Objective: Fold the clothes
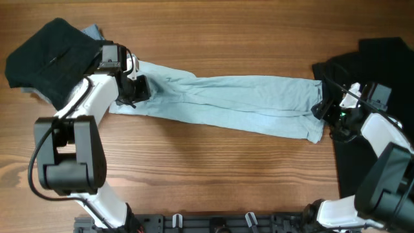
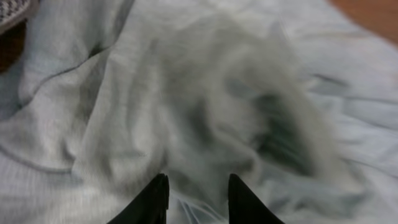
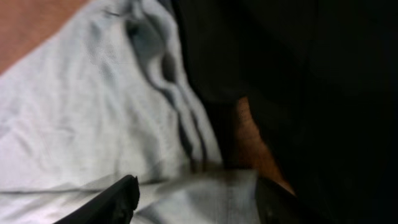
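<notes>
The pale blue T-shirt (image 1: 233, 100) lies stretched in a long band across the middle of the table. My left gripper (image 1: 134, 90) is at its left end, its fingers (image 2: 196, 199) part open over the pale blue cloth (image 2: 205, 106). My right gripper (image 1: 321, 110) is at the shirt's right end, its fingers (image 3: 194, 199) open with the shirt's edge (image 3: 93, 124) lying between them. A black T-shirt (image 1: 372, 129) lies flat at the right, under the right arm, and shows dark in the right wrist view (image 3: 311, 81). A bundle of black and grey garments (image 1: 52, 55) sits at the far left.
The wooden table (image 1: 213, 168) shows bare wood in front of the blue shirt and behind it. The arm bases (image 1: 213, 223) stand along the front edge.
</notes>
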